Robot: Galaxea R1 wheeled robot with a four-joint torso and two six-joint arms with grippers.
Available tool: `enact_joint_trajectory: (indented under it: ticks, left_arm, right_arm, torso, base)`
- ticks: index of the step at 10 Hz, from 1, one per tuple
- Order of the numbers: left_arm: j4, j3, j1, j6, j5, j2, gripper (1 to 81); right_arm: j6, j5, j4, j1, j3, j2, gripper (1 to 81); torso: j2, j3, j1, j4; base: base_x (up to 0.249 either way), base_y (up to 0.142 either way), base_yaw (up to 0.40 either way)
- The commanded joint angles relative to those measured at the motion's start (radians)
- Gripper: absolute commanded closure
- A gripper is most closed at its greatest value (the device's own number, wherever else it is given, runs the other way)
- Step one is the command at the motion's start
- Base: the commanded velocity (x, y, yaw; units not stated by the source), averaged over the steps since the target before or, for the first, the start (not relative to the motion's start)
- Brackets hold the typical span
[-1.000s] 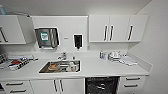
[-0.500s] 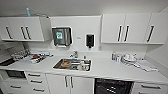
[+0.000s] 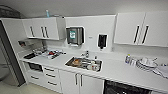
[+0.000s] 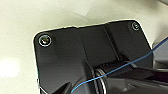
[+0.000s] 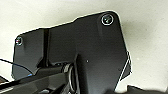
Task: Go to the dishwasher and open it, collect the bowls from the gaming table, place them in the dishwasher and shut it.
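Leftward in the head view, upper cabinets (image 3: 42, 28) hang above a white counter (image 3: 115, 71) that runs across the kitchenette; a cluttered corner (image 3: 47, 53) holds small items too blurred to name. Centrally, a steel sink (image 3: 83, 63) sits below a wall dispenser (image 3: 74, 35), with white drawers (image 3: 50, 75) and doors beneath. Rightward, stacked plates (image 3: 146, 63) rest on the counter, and directly under it a dark opening (image 3: 126, 88) is judged to be the dishwasher, low and right of the camera's centre. Its front faces the robot, its long axis horizontal along the cabinet run, so the right arm is judged nearer. Whether either gripper is spread or closed cannot be told from the wrist views.
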Motion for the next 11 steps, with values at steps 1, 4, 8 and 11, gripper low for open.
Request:
enact_joint_trajectory:
  ticks: [1,4,8,11]
  left_arm:
    - [0.016,0.001,-0.047,0.003,0.048,0.002,1.0]
    - [0.018,0.004,-0.046,0.003,0.045,0.001,1.0]
    - [0.028,0.008,-0.038,0.003,0.034,-0.005,1.0]
    - [0.028,0.069,-0.023,0.003,-0.014,-0.047,1.0]
  right_arm:
    - [-0.002,-0.049,0.009,0.056,0.002,0.001,1.0]
    - [-0.005,-0.050,0.007,0.054,0.002,0.001,1.0]
    - [-0.006,-0.050,0.004,0.051,0.013,-0.010,1.0]
    - [-0.006,-0.049,0.001,0.044,0.168,-0.096,1.0]
  torso:
    - [0.000,0.000,0.000,0.000]
    - [0.000,0.000,0.000,0.000]
    - [0.000,0.000,0.000,0.000]
    - [0.000,0.000,0.000,0.000]
  base:
    - [0.000,0.000,0.367]
    - [0.000,0.000,0.367]
    - [0.000,0.000,0.367]
    - [0.000,0.000,0.367]
